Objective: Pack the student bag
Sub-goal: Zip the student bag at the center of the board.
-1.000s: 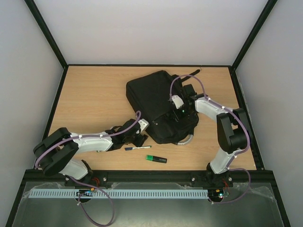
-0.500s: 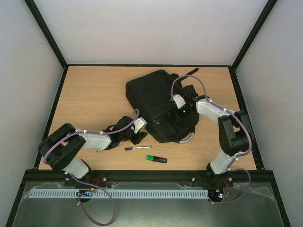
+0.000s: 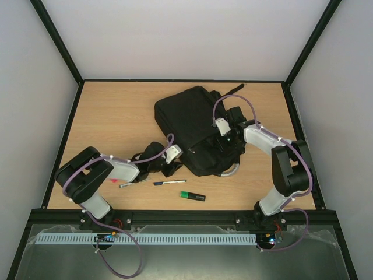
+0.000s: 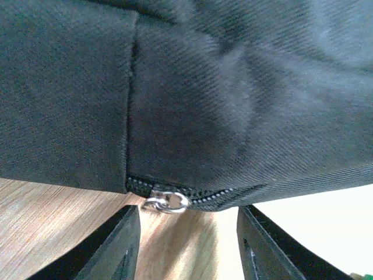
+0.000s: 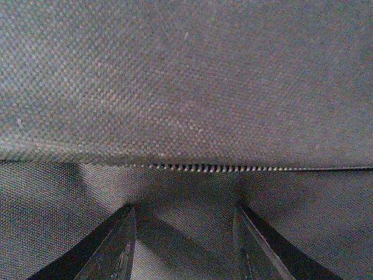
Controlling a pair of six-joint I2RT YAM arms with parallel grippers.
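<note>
While the bag (image 3: 189,116) lies mid-table (image 3: 116,116), 2 grippers sit at it.
Left gripper (image 4: 186,245) spread, a zip pull (image 4: 166,202) just beyond its gap at the bag's edge; right gripper (image 5: 183,245) spread over black fabric below a zip line.

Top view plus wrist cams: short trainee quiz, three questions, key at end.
1. True or false: the green highlighter lies inside the student bag.
2. In the left wrist view, what sits just ahead of the left gripper, whose jaws stand apart? A zip pull; B pen; C buckle.
3. Which gripper is over the top of the bag?
Key: 1 false, it lies on the table. 2 A. 3 The right gripper.
</note>
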